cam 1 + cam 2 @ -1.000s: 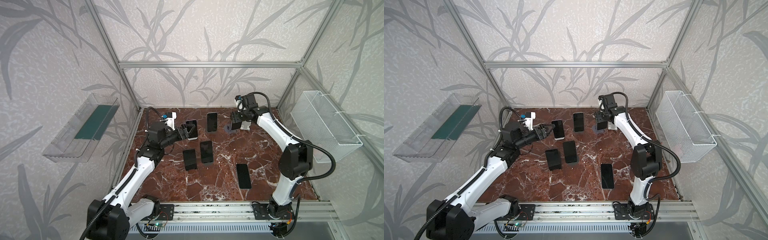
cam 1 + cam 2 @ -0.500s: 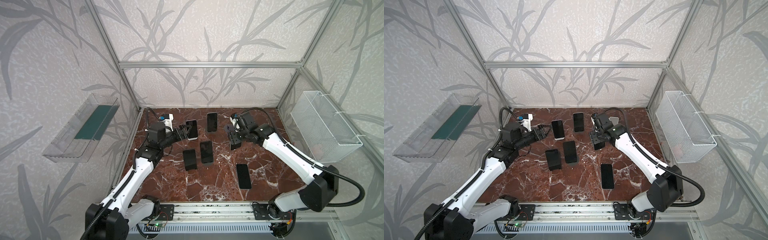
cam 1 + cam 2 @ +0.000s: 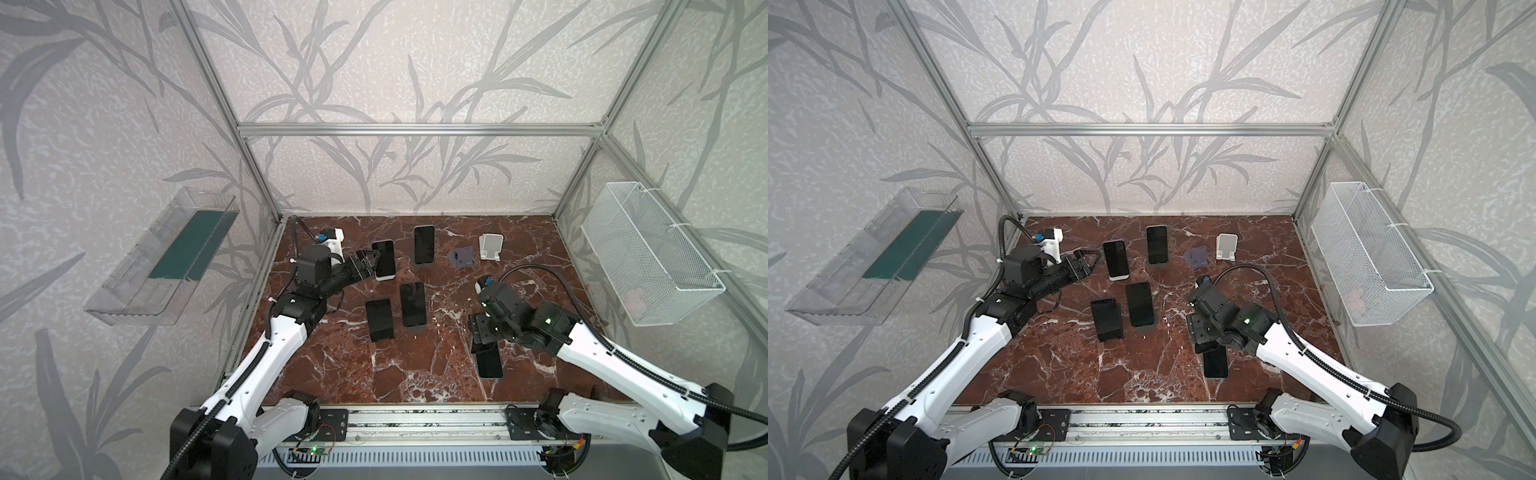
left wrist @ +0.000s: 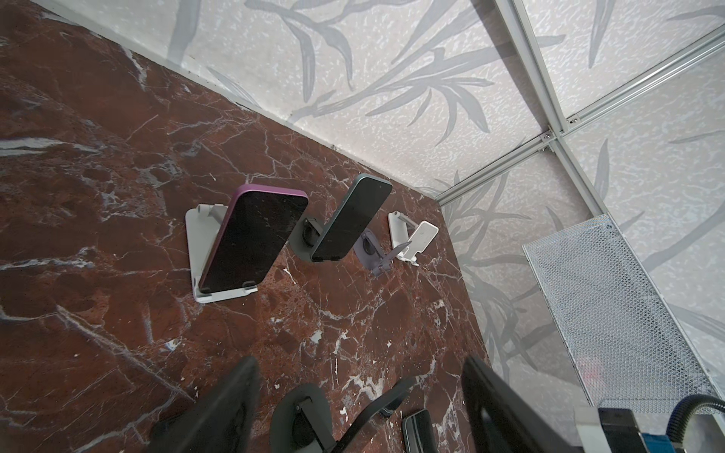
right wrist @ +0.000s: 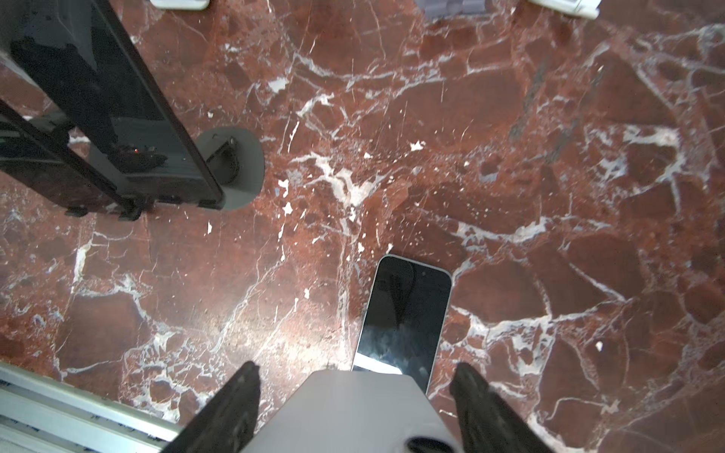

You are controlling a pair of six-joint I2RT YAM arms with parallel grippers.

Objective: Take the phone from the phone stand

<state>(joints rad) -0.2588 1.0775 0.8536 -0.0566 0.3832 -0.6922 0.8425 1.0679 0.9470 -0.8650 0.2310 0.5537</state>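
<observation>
left gripper (image 3: 368, 264), jaws spread, beside glossy purple-edged phone (image 4: 253, 239) on white stand (image 4: 195, 251): likely stiff, slippery, grip long edges; right gripper (image 5: 355, 370) clamps pale grey phone (image 5: 353, 412).

This is a robotics lab test cell. Aluminium framing (image 3: 415, 129) and leaf-patterned panels (image 3: 374, 62) box in a red marble counter (image 3: 415, 374), and white robot arms (image 3: 274, 345) stand on a slotted rail (image 3: 415, 424) at its front.
</observation>
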